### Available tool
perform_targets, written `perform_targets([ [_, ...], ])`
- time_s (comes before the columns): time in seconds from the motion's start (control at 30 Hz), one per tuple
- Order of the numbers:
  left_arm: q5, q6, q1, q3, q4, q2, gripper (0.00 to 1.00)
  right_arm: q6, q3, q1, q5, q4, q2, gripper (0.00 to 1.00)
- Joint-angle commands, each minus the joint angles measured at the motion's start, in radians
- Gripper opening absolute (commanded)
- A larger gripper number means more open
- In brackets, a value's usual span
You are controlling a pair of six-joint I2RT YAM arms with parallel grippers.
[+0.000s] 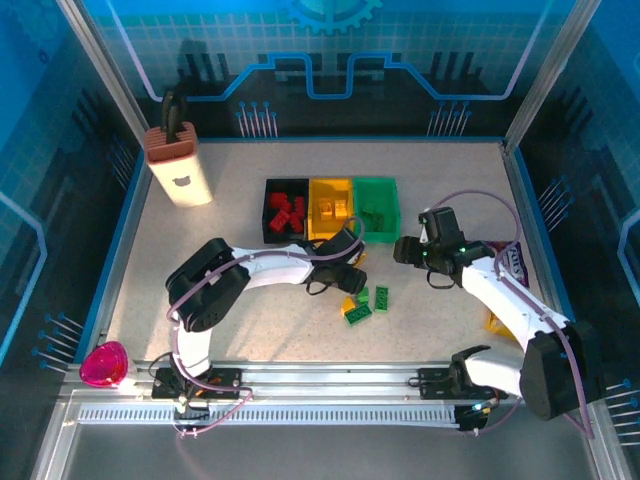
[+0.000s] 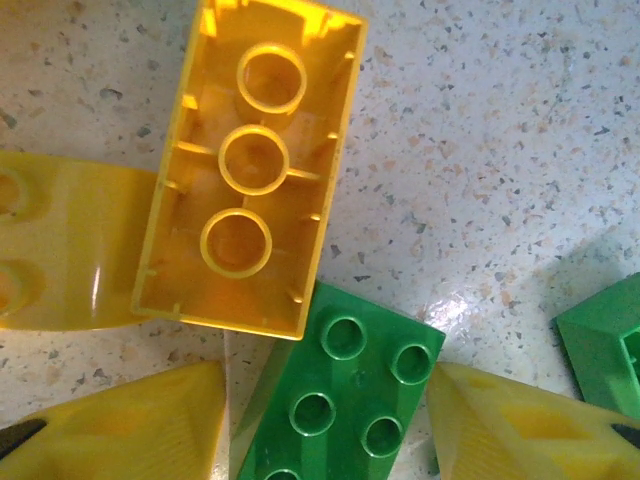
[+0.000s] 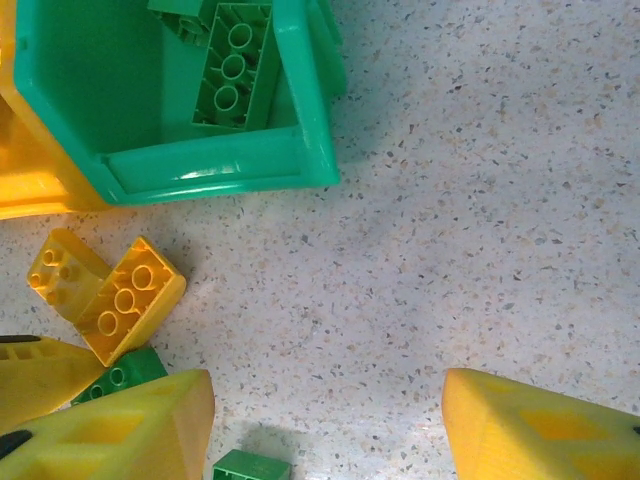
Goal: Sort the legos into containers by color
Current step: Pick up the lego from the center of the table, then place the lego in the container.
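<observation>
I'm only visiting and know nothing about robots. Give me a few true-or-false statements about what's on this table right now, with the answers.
1. The black bin holds red bricks. True.
2. The green bin is empty. False: green bricks lie in it.
3. The yellow brick below the left hand lies studs up. False: its hollow underside faces up.
4. The right hand is open and holds nothing. True.
</observation>
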Motion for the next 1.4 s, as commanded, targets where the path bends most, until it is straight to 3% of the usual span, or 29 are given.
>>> perform_targets([
  [0.0, -0.019, 0.026, 0.0, 0.028, -0.064, 0.034, 0.55, 0.017, -0.028, -0.021, -0.023, 0.028, -0.025, 0.63],
  [0.3, -0.071, 0.034, -0.002, 0.025, -0.112, 0.021, 0.43, 0.018, -0.042, -0.033, -0.043, 0.039, -0.026, 0.63],
  [0.57, -0.103, 0.024, 0.008, 0.039, -0.156, -0.091, 0.38, 0.022, -0.027, -0.034, -0.048, 0.035, -0.03, 0.63],
  [0.87, -0.072, 0.011, 0.157, 0.121, -0.192, -0.251, 0.38, 0.015, -0.045, -0.033, -0.064, 0.019, -0.059, 0.63],
  [1.13, -0.072, 0.037, 0.272, 0.348, -0.248, -0.094, 0.38, 0.021, -0.055, -0.023, -0.088, 0.027, -0.047, 0.63],
  [1.37, -0.058, 0.059, 0.318, 0.517, -0.298, 0.046, 0.38, 0.02, -0.059, -0.013, -0.091, 0.021, -0.046, 0.63],
])
